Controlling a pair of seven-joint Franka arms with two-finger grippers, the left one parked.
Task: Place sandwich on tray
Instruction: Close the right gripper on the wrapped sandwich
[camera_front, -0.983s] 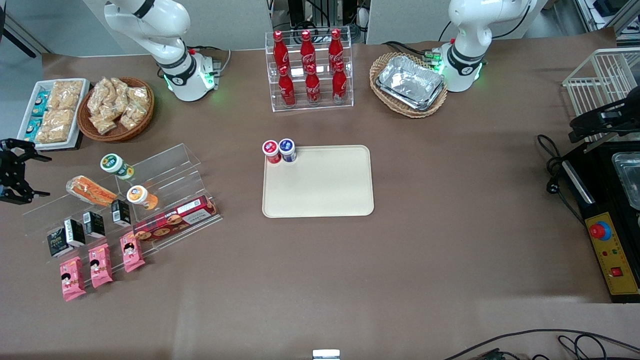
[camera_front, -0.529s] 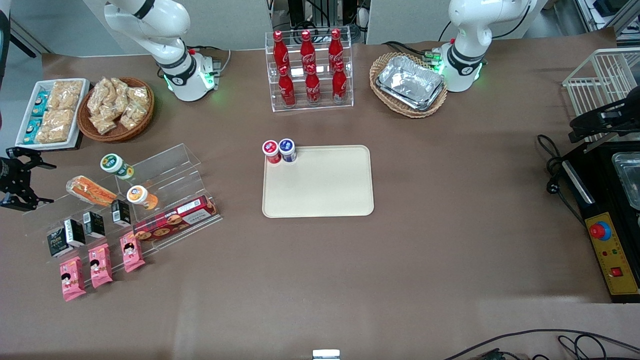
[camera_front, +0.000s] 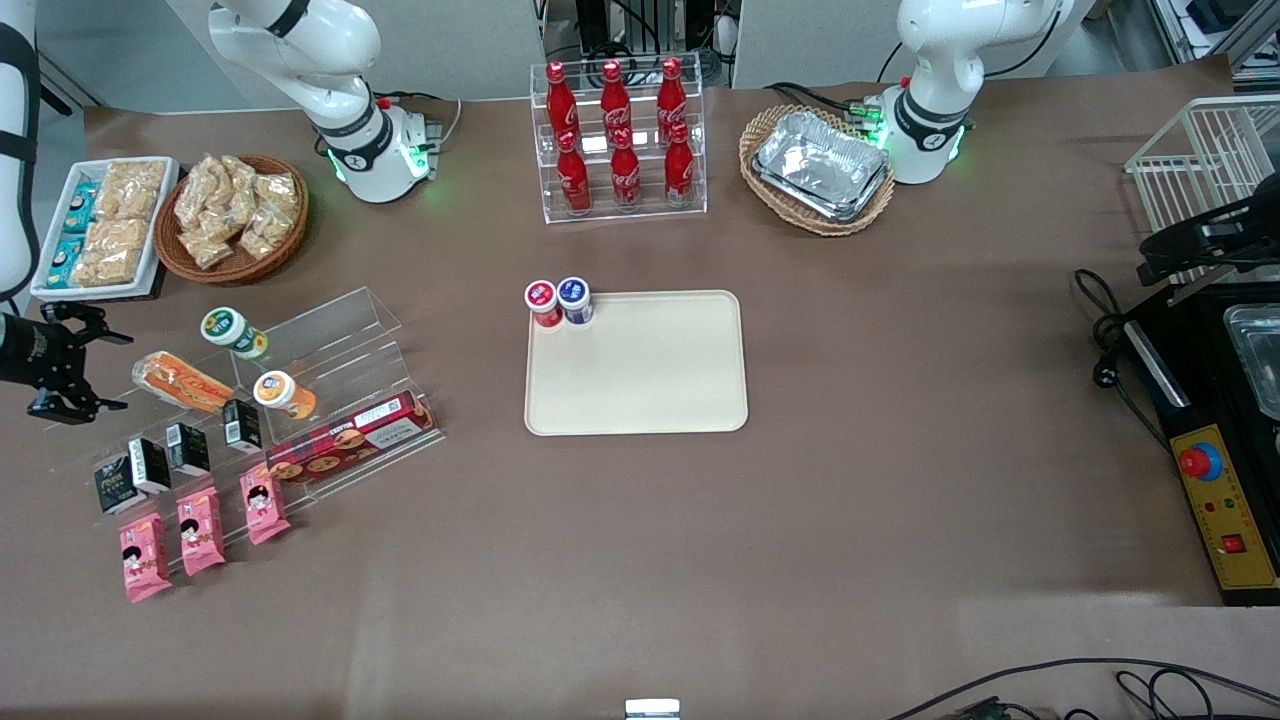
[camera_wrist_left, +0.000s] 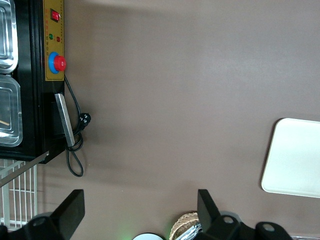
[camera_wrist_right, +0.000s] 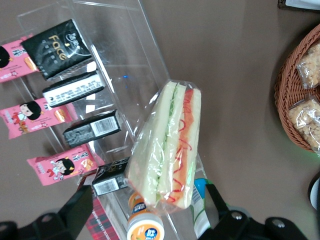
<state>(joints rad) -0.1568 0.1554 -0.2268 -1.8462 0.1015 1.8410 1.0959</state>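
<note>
The small clear-wrapped sandwich (camera_front: 183, 381) of pale bread with orange-red filling stripes lies on the upper step of the clear acrylic stepped display rack (camera_front: 330, 345), toward the working arm's end of the brown bench (camera_front: 900, 480). The black two-finger hand (camera_front: 92, 372) of the right arm hovers just beside this rack, near the sandwich but apart from it, with its two fingers spread wide and nothing between them. In the right wrist view the sandwich (camera_wrist_right: 167, 145) is seen close, lying on its side in its clear wrap, and the two dark fingertips (camera_wrist_right: 75, 212) stand on either side of it without touching it. The large flat cream-beige rectangular plastic tray (camera_front: 650, 380) with rounded corners rests in the middle of the bench, well apart from the sandwich. Two small round cups, one with a red lid (camera_front: 541, 297) and one with a blue lid (camera_front: 573, 293), stand at the tray's corner that is farther from the front camera. On the rack's lower steps stand small black cartons (camera_front: 186, 447) and a long red cookie box (camera_front: 350, 437), and three pink snack packets (camera_front: 200, 528) lie on the rack's lowest step, at its front edge.
</note>
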